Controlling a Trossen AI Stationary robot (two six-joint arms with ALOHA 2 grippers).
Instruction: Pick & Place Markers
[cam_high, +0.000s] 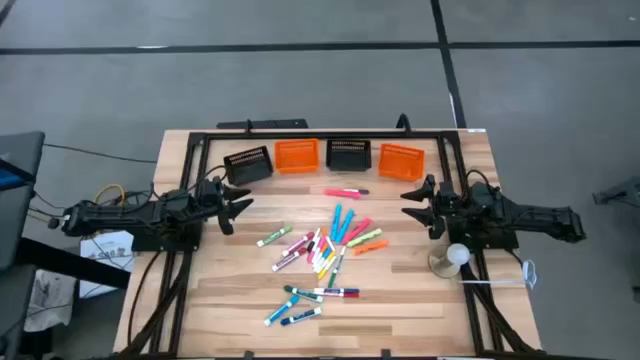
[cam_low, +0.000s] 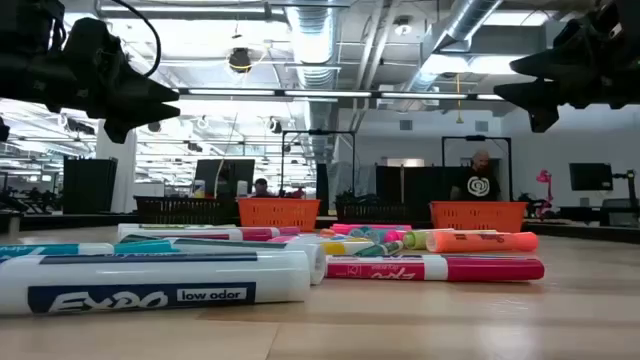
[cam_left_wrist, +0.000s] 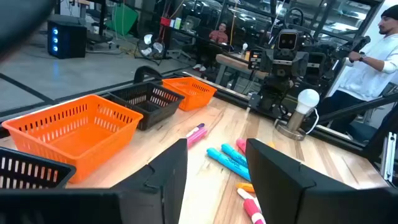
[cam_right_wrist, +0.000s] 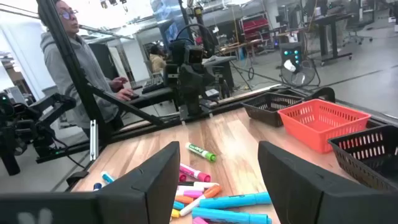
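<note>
Markers (cam_high: 325, 250) lie scattered over the middle of the wooden surface (cam_high: 420, 300), most of them heaped in a loose pile of blue, pink, orange, yellow and green sticks. One pink marker (cam_high: 346, 191) lies apart, nearer the baskets, and one green-capped marker (cam_high: 273, 236) lies off the pile toward the left arm's side. A smaller group with blue and red caps (cam_high: 305, 303) lies toward the near edge of the surface. In the low view a white marker with a printed label (cam_low: 150, 282) lies closest to the camera, with a pink-and-white one (cam_low: 435, 267) just beyond it.

Four small mesh baskets stand in a row along the far edge: a black basket (cam_high: 248, 164), an orange basket (cam_high: 296, 155), another black one (cam_high: 349, 153) and another orange one (cam_high: 401, 159). No marker shows inside any of them.

The left hand (cam_high: 238, 205) hangs above the surface at the left edge of the marker area, its fingers spread apart and holding nothing. The right hand (cam_high: 412, 201) hangs opposite at the right edge, its fingers likewise apart and empty. Both are raised clear of the surface in the low view.

A small lamp with a round white bulb (cam_high: 456, 256) stands beside the right arm. People show in the room beyond, one in a grey hooded top (cam_right_wrist: 68, 56)
</note>
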